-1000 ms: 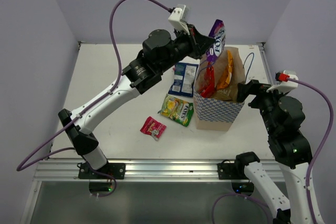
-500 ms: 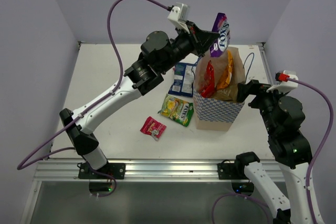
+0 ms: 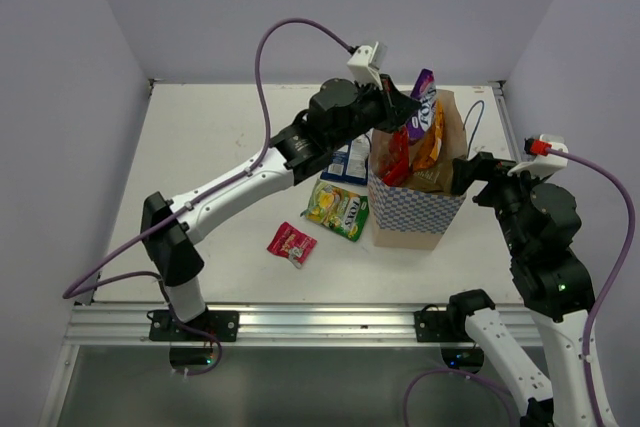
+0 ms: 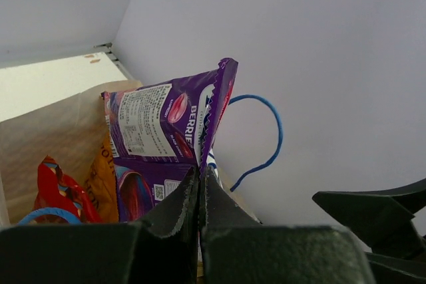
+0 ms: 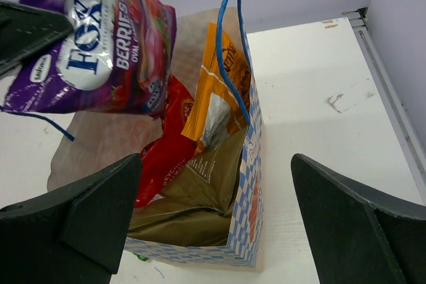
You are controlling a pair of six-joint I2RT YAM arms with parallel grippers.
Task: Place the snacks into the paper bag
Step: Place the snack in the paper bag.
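here, the left gripper (image 3: 403, 115) is clamped on the purple packet (image 3: 422, 105) over the bag (image 3: 415, 217); the right gripper (image 3: 468, 175), fingers apart, sits at its right side.

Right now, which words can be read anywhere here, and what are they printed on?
"FOX'S": shiny purple foil packet.
"BERRIES": same packet, beside the brand.
Orange foil packet, red foil packet: print too small or blurred to read.
Yellow-green foil packet: also "FOX'S".

Pale lilac walls (image 3: 300, 7) on three sides, white surface (image 3: 200, 177) set between them, silver metal rail (image 3: 320, 322) along its near edge, soft even light
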